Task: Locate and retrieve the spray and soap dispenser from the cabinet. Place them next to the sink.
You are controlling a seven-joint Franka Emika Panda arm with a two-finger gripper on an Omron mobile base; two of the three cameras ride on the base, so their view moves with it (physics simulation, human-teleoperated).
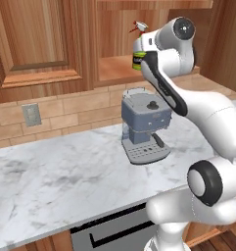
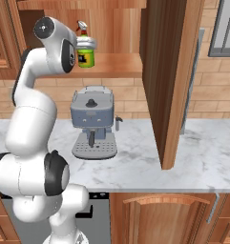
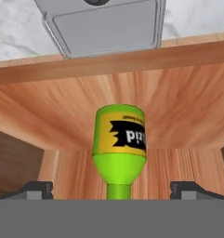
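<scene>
Green spray (image 2: 86, 56) upright on the cabinet (image 2: 121, 66) shelf, grey coffee machine (image 2: 93, 124) on the marble counter (image 2: 135, 167) below

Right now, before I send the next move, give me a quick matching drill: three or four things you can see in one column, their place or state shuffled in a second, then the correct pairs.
Things:
1. spray
2. coffee machine
3. gripper
4. wall outlet

Places or states:
A. set in the brick backsplash under the panel-door unit
B. open, one fingertip on each side of the green bottle's neck
C. standing on the open cabinet shelf
D. on the marble counter, under the shelf

Pairs: 1-C, 2-D, 3-B, 4-A
</scene>
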